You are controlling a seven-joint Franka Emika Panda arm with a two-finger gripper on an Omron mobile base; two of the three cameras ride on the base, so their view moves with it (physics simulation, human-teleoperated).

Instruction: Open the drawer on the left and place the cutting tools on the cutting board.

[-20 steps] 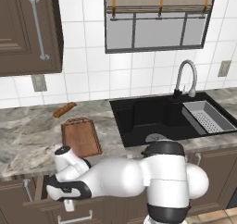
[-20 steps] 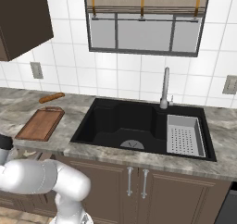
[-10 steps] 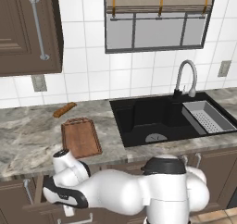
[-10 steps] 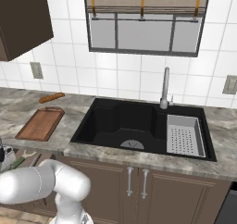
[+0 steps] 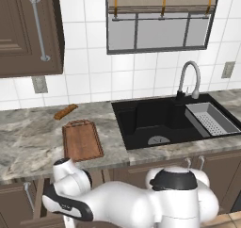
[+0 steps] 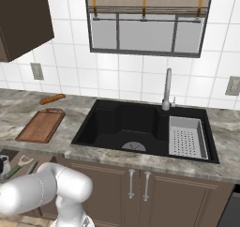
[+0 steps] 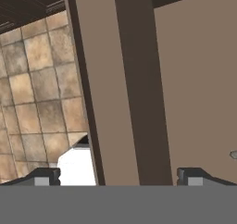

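Drawer [image 6: 18,162] pulled out under worktop's left end, peeler [image 6: 16,167] inside. Gripper [image 7: 118,174] released, over drawer's front wall. Cutting board [image 5: 82,140] bare.

One reddish-brown rectangular wooden cutting board [image 5: 82,140] lies at centre left. One orange-brown bread stick [image 5: 65,111] lies above it. One black sink basin [image 5: 157,120] sits at centre right, with one curved silver faucet [image 5: 190,76] and one grey perforated drain tray [image 5: 210,119]. Two silver cabinet handles [image 6: 138,184] show at the bottom.
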